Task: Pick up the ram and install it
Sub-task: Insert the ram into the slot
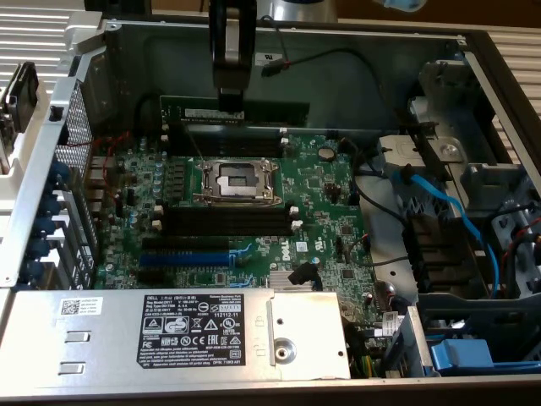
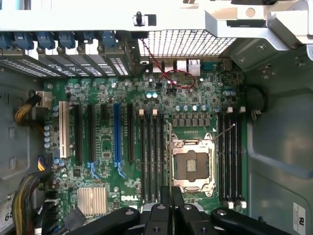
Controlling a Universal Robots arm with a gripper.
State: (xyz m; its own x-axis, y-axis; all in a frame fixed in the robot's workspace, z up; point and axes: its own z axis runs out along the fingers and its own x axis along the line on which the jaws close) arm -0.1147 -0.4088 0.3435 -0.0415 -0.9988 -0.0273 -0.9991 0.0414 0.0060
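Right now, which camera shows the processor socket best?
The wrist view: it looks straight down on the processor socket, so its metal frame and dark centre are plain. The exterior view shows the processor socket at a slant.

The claw [image 2: 170,190] hung with its black fingers [image 2: 164,196] close together over the green Dell motherboard [image 2: 107,93], between an empty CPU socket [image 2: 191,166] and four black memory slots [image 2: 151,156]; a blue expansion slot [image 2: 117,134] stood near a finned heatsink [image 2: 92,200]
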